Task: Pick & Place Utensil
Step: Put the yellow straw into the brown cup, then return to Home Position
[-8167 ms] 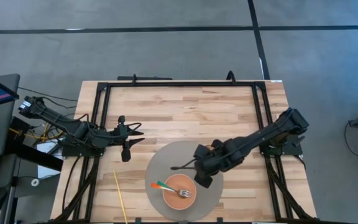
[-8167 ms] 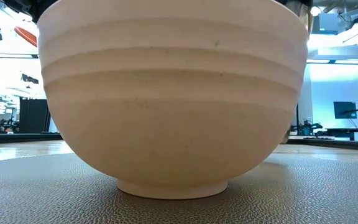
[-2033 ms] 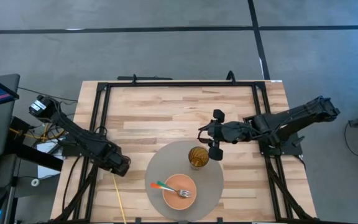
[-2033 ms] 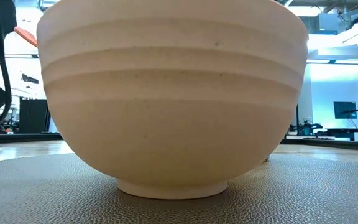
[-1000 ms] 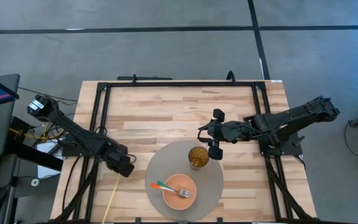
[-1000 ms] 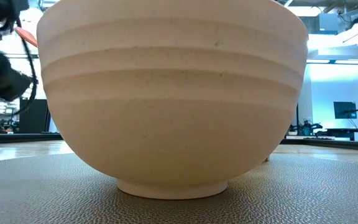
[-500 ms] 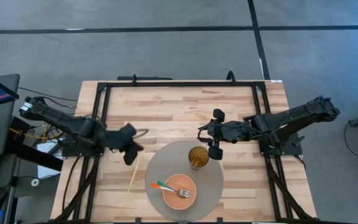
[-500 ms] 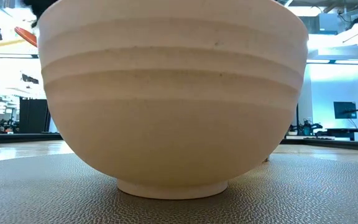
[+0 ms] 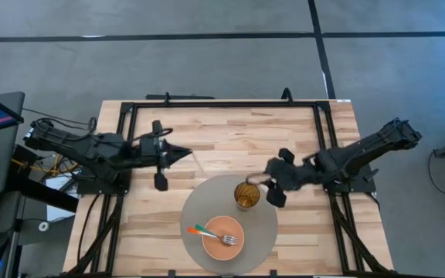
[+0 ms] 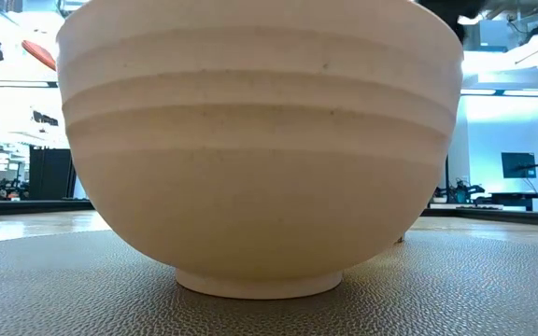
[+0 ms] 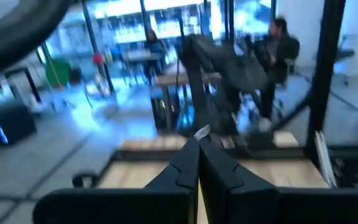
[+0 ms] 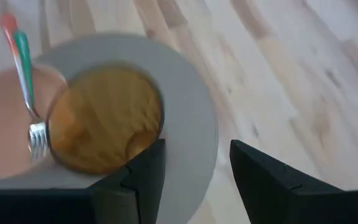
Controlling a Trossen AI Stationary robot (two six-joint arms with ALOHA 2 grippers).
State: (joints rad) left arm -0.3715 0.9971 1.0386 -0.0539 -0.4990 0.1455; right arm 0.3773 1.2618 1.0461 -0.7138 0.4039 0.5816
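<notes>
Standing by the table (image 9: 230, 131), I see the left gripper (image 9: 178, 154) raised over the bare wood on the left, well apart from the dishes. From overhead I cannot read its fingers. Its own wrist camera settles that: they are pressed together, with a pale stick (image 11: 202, 131) poking out at the tips (thin enough that I am only judging it to be a utensil).

Further along lies a round grey mat (image 9: 199, 205). On it sits a bowl (image 9: 224, 224) with a fork (image 9: 211, 233) inside, its orange-and-green handle resting over the rim. Just beside the bowl stands an amber cup (image 9: 246, 194), with nothing in it as far as I can tell.

The right gripper (image 12: 194, 165) hovers at the cup's far side. Its wrist camera shows the fingers about half open and holding nothing, with the cup just ahead of them.

My reading is that the fork's part looks done and the stick is picked up but not yet placed. It has to cross to the mat, probably into the cup.

The table-level camera adds little, since the bowl fills it and hides the cup and most of the fork and arms.
</notes>
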